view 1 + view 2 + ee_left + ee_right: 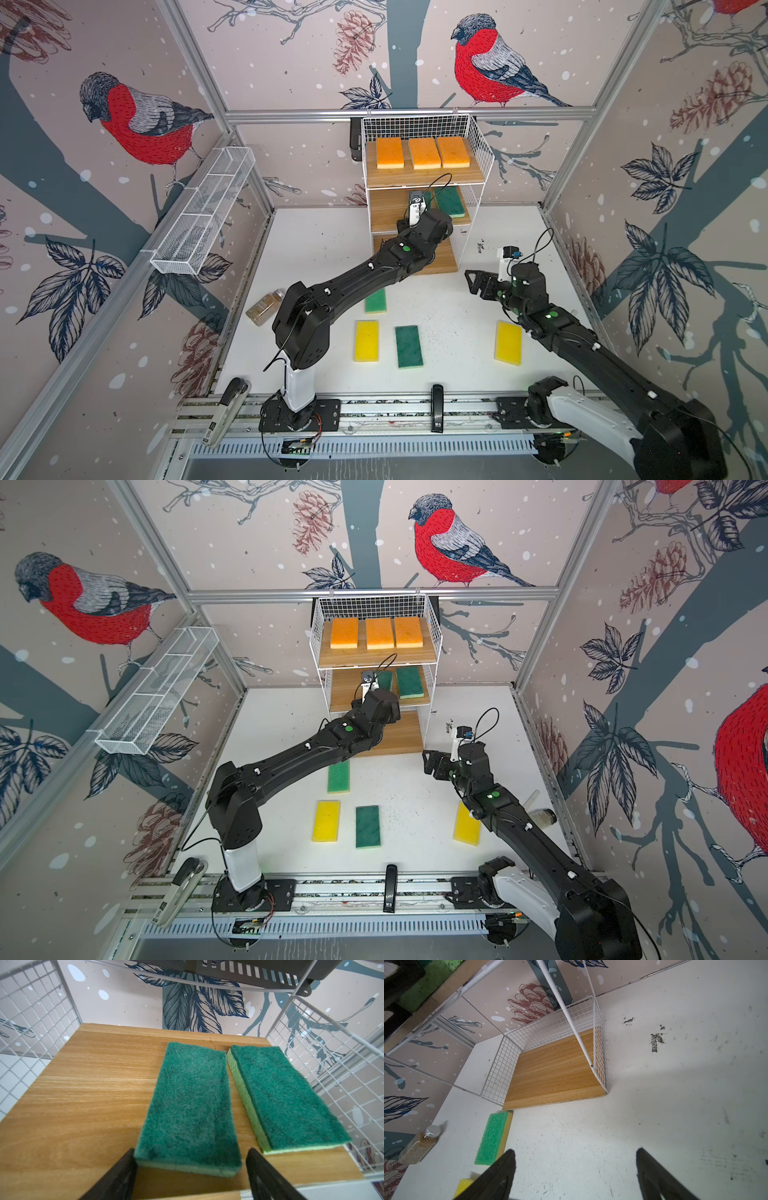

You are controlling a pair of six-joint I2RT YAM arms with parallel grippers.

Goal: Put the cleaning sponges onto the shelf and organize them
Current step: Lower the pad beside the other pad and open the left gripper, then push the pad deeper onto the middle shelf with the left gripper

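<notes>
The shelf (424,176) stands at the back with three orange sponges (424,153) on its top board. Two green sponges (286,1097) lie side by side on the middle board. My left gripper (191,1152) has the near end of the left-hand one (191,1105) between its fingers, still raised off the wood. On the table lie a light green sponge (376,300), a dark green one (409,346) and two yellow ones (366,340) (508,343). Right of the bottom board (556,1076), my right gripper (473,282) hangs open and empty.
A brownish glass jar (266,307) lies at the table's left edge. A small bottle (544,816) lies by the right wall. A long white mesh tray (203,212) hangs on the left wall. My left arm crosses over the bottom board.
</notes>
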